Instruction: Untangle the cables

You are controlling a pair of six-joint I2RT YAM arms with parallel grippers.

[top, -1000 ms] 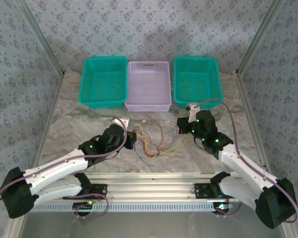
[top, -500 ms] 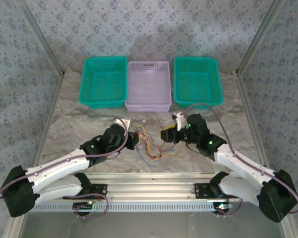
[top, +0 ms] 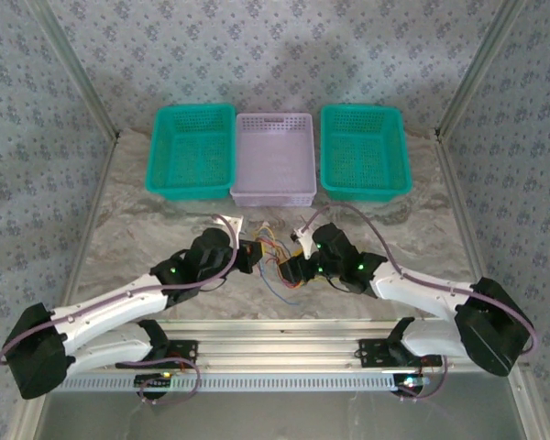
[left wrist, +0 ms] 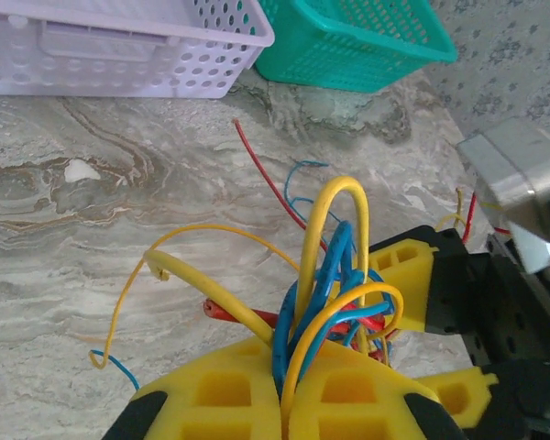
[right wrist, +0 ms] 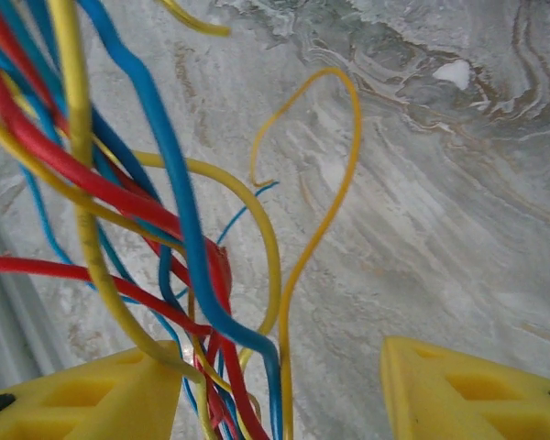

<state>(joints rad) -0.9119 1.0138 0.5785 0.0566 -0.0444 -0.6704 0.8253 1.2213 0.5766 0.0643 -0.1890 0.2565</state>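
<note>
Held up in a loose knot above the marbled surface (top: 137, 243), just in front of the lilac basket (top: 273, 196), the cables (top: 277, 259) sit between the two claws. The left claw (left wrist: 280, 390) is clenched on a bunch of blue, yellow and red strands, which fan up out of its meeting yellow fingers (left wrist: 220, 394). The right claw (right wrist: 280, 394) is released on the other side of the knot. Its fingers are spread, and strands cross the gap and drape against one of them. Nothing there looks pinched.

These wires look very light and limp, with just enough spring to hold an arch, and their smooth coating probably lets them slide through a weak pinch. A hard pull on the whole bunch would likely draw the crossings tighter rather than free anything. The better hold seems to be on a single strand, near a free end or on an open loop clear of the crossings. The thin yellow loop showing alone against the stone on the basket's side of the knot is one such place. With the left claw anchoring the bunch, that strand could be drawn out slowly.
</note>
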